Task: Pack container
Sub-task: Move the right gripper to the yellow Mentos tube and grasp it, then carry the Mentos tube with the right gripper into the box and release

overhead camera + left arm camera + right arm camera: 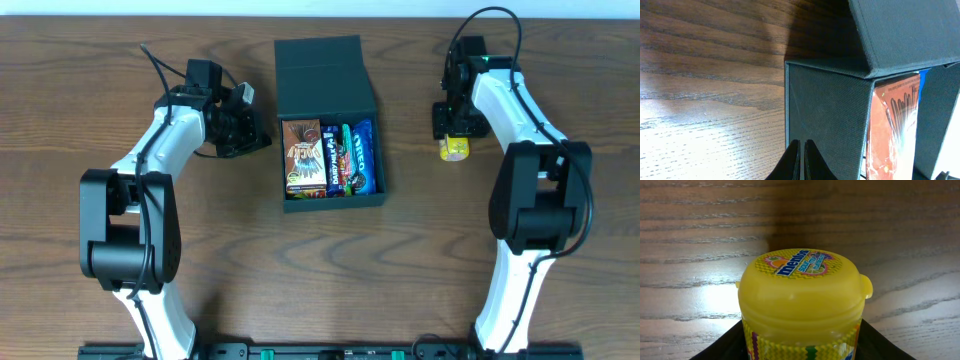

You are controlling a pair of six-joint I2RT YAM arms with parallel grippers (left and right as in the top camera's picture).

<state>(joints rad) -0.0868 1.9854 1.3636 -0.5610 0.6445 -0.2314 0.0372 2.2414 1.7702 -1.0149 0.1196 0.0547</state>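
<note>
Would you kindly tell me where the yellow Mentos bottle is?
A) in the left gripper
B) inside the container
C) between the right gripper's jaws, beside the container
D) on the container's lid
C: the right wrist view shows the Mentos bottle flanked by the right gripper's jaws, and overhead it is outside the container, to its right.

Snack packets [330, 158] lie side by side in the container [323, 75]; mentos tub [455, 149] sits right of it.

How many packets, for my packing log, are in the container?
4, side by side in the container: orange packet leftmost, dark packet, green packet, blue packet rightmost. Others may hide beneath.
</note>
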